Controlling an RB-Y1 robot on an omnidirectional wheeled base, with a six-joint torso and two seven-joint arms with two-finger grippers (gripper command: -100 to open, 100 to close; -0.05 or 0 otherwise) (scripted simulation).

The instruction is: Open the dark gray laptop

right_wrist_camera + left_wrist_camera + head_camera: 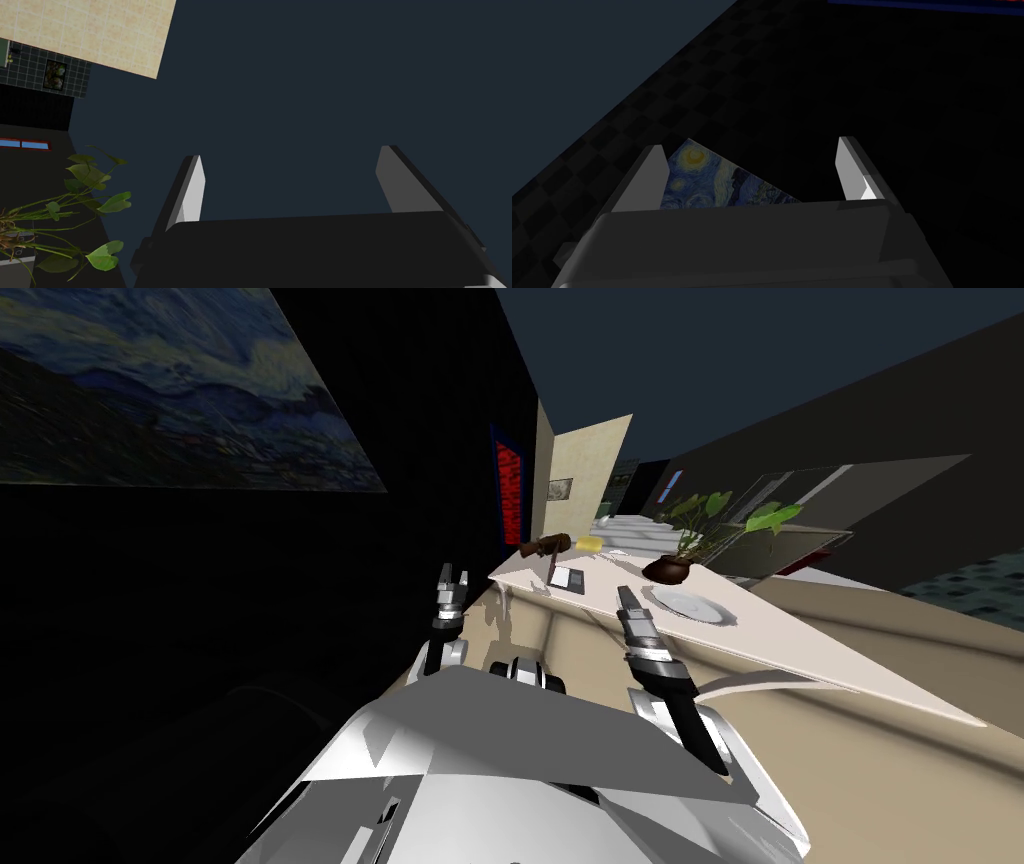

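The laptop [567, 577] lies on the pale desk [800, 638] towards its far left end, close to the edge that faces us. It reads as a small flat dark gray shape with a lighter middle, and we cannot tell how its lid stands.

Just beyond the laptop are a brown object [545, 545] and a small yellow item [588, 545]. To its right, a leafy plant [720, 523] grows from a round brown pot [668, 570]. A light plate [690, 606] lies nearer to us than the pot.

Our right tool [628, 603] is raised in front of the desk's near edge and points upward, apart from the laptop. In its wrist view the right tool [297, 185] is wide, its 2 fingers [190, 192] spread with nothing between them, and the plant's leaves [95, 200] show off to one side.

Our left tool [453, 580] is held up to the left of the desk's end, against the dark wall. Seen from its own wrist, the left tool [752, 175] is wide too, and its 2 fingers [857, 170] grip nothing.
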